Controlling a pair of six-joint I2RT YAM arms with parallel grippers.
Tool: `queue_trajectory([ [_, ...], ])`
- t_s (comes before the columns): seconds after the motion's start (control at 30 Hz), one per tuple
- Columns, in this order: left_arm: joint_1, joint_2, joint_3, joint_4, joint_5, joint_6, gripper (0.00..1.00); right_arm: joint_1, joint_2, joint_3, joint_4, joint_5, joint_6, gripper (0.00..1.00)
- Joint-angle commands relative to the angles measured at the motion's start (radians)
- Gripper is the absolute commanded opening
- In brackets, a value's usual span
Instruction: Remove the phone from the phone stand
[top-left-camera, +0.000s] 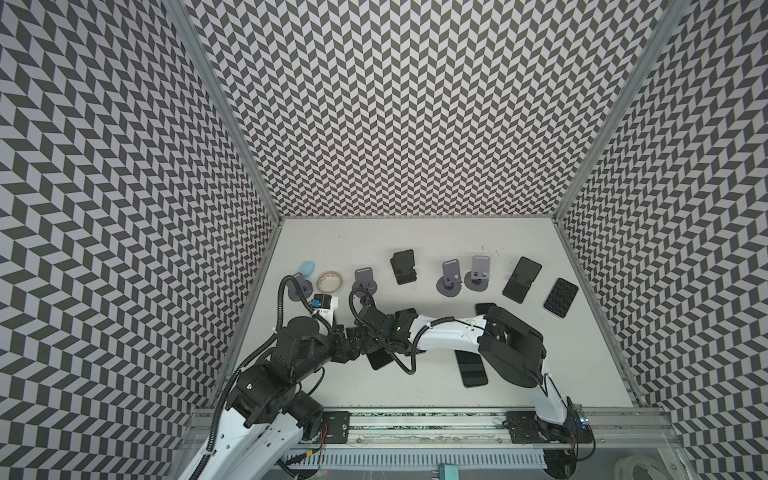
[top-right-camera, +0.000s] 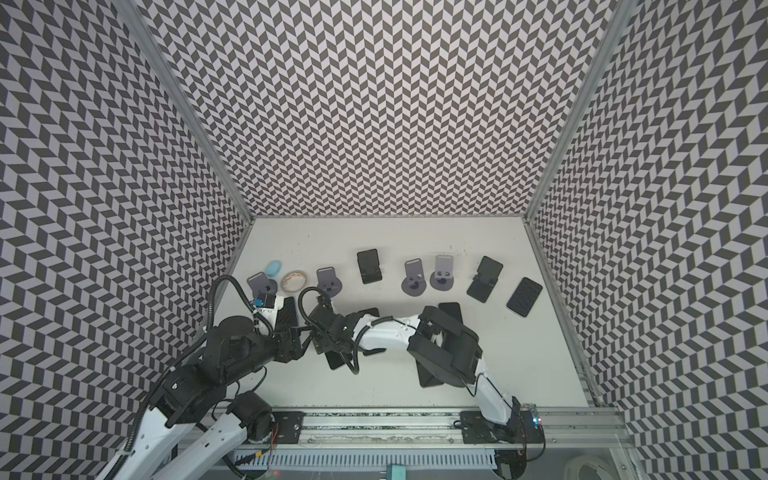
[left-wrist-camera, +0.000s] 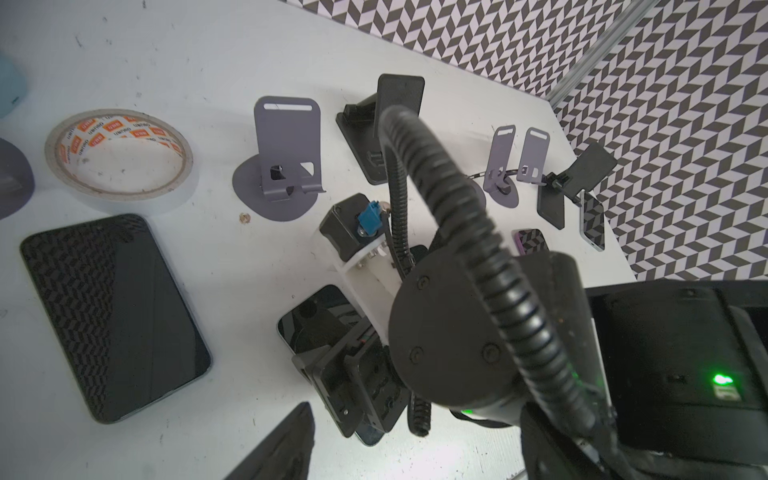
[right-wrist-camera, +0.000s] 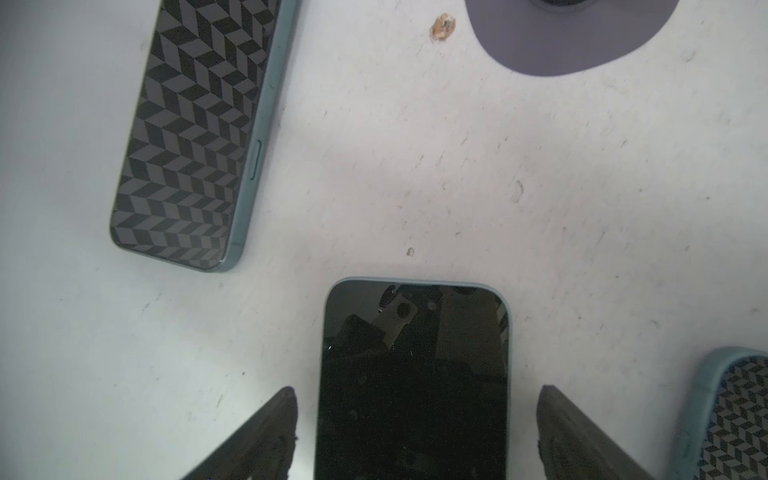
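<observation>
table bears empty grey phone stand and, near it, phone lying flat screen-up: stiff, slick, crack-prone glass, best pinched by long edges; right gripper jaws apart astride it, not touching; left gripper jaws: cannot tell.

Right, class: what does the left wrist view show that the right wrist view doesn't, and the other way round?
Left wrist view only: the tape roll and a black stand. Right wrist view only: the clear gaps between the open right gripper and the phone it straddles. Both: that phone, a second phone lying flat, a grey stand, though only its base in the right wrist view, and the white table.
</observation>
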Motion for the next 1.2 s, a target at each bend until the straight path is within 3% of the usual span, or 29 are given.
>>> queue_trajectory([
  [0.0, 0.005, -0.012, 0.017, 0.122, -0.022, -0.025, 0.79, 0.038, -0.032, -0.012, -0.051, 0.027, -0.003, 0.89],
  [0.73, 0.005, -0.153, 0.033, 0.123, -0.04, -0.054, 0.76, -0.017, -0.162, -0.047, -0.038, 0.051, -0.006, 0.92],
  [1.17, 0.004, -0.073, 0.118, 0.291, -0.17, -0.036, 0.74, -0.073, -0.365, -0.15, -0.025, 0.109, -0.013, 0.92],
])
